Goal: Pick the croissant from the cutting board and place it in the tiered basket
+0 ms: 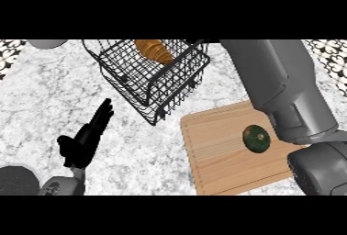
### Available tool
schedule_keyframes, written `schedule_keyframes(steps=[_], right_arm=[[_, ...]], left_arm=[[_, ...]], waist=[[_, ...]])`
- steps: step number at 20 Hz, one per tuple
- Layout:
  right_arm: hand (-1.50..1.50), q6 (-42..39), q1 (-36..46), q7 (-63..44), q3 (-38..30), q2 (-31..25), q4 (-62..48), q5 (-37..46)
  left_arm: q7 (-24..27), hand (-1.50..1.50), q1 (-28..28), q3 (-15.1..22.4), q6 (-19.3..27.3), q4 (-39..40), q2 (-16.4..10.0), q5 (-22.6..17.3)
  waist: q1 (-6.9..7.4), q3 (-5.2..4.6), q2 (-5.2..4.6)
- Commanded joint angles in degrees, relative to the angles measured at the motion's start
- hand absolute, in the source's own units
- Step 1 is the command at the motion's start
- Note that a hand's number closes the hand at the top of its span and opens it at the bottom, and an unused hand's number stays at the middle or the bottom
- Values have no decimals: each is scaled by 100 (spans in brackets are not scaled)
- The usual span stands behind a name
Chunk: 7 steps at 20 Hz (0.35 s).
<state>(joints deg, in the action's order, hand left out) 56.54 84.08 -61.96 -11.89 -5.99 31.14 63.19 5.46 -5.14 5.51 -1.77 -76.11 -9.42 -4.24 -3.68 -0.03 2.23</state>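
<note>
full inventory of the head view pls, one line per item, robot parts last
golden-brown croissant: 1, golden brown, inside the basket, top centre
black wire tiered basket: 1, black, on the counter, top centre
light wooden cutting board: 1, light wood, lower right
dark green round item: 1, dark green, on the board; identity unclear
grey rounded object: 1, grey, top left edge, mostly cut off
white-grey marble counter: 1, white-grey, under everything
patterned tiles: black and white, both top corners
left robot hand: 1, black, lower left, fingers straight, holding nothing
right grey forearm: 1, grey, crossing the board toward the basket; its robot hand is out of view
</note>
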Motion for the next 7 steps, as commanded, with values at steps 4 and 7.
schedule_keyframes(steps=[4,7], right_arm=[[-150,132,-698,-566,-146,54,1151,186],[-150,-355,-946,-457,-92,227,1540,71]], left_arm=[[126,0,416,-237,-27,10,-182,-109],[-6,0,350,-233,69,-105,-147,-91]], waist=[[-374,13,157],[-550,25,256]])
